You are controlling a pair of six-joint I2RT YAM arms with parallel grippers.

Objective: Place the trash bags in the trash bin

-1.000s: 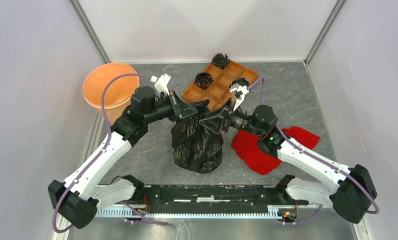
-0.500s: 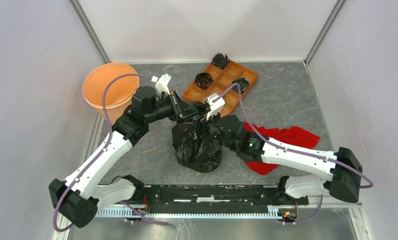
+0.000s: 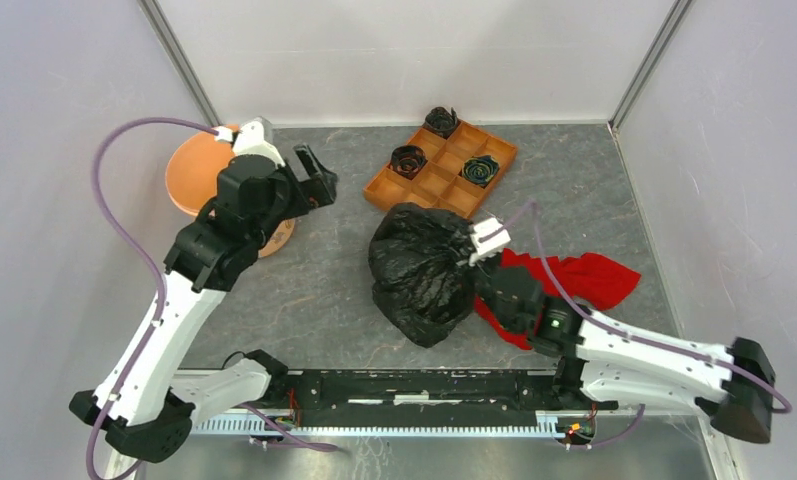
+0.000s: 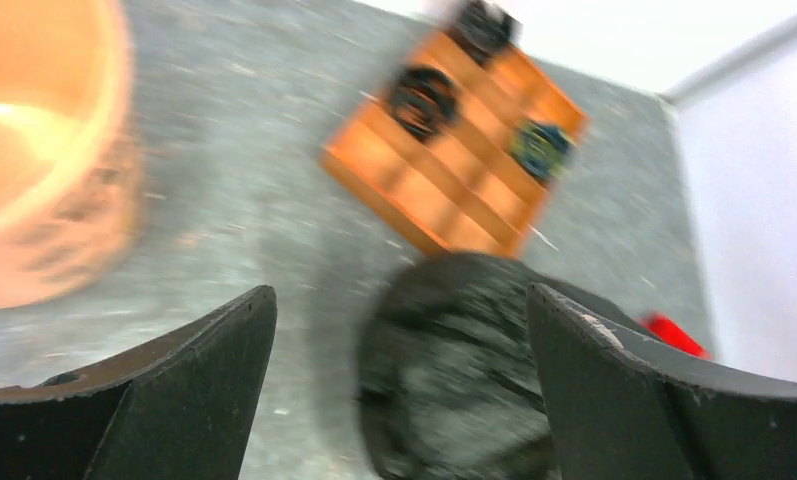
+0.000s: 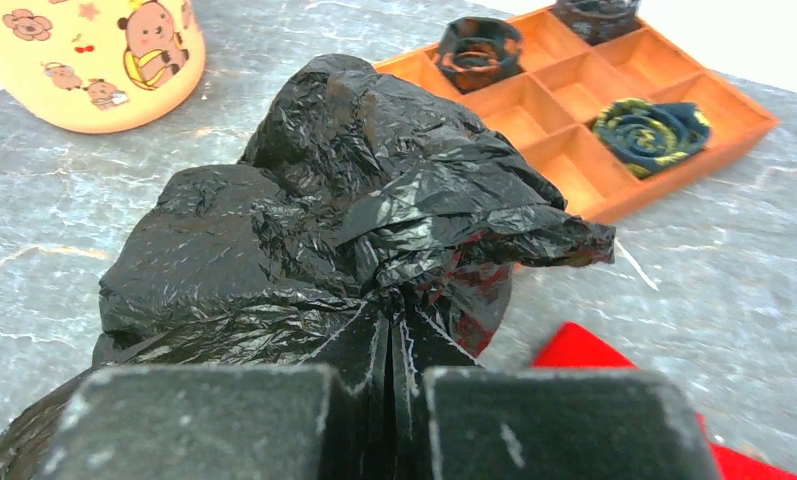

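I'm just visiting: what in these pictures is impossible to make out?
- Top view: the left arm covers much of the trash bin, hiding much of its inside.
- Left wrist view: motion blur smears everything; the left edge cuts off the bin.
- Right wrist view: the right jaws' tips vanish in the trash bag's folds.
- Top view: the right arm and bag partly cover the red cloth.

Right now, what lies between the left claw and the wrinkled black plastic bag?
Only bare grey table surface, top view, from the left claw to the black plastic bag.
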